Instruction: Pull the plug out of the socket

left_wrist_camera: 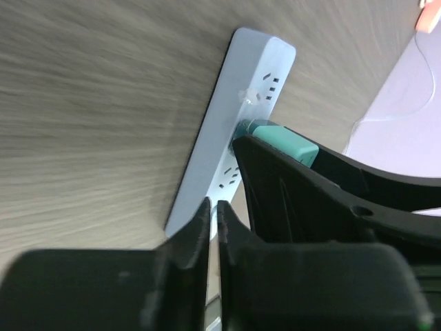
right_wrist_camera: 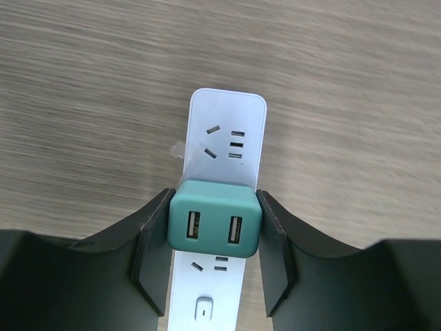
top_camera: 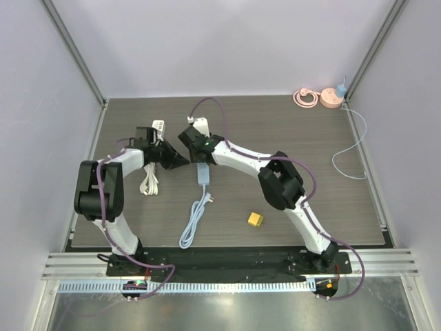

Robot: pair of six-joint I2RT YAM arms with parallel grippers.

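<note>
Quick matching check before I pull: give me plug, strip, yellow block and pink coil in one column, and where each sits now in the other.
Things:
1 plug
2 strip
3 yellow block
4 pink coil

Places:
A far right corner of the table
B between the right fingers
C lying flat, carrying the plug
D alone, nearer the robot than the strip

Pairs: 1-B, 2-C, 3-D, 4-A

Left gripper is pinched almost together, just a slit; right gripper is clamped around the plug, pad each side.
</note>
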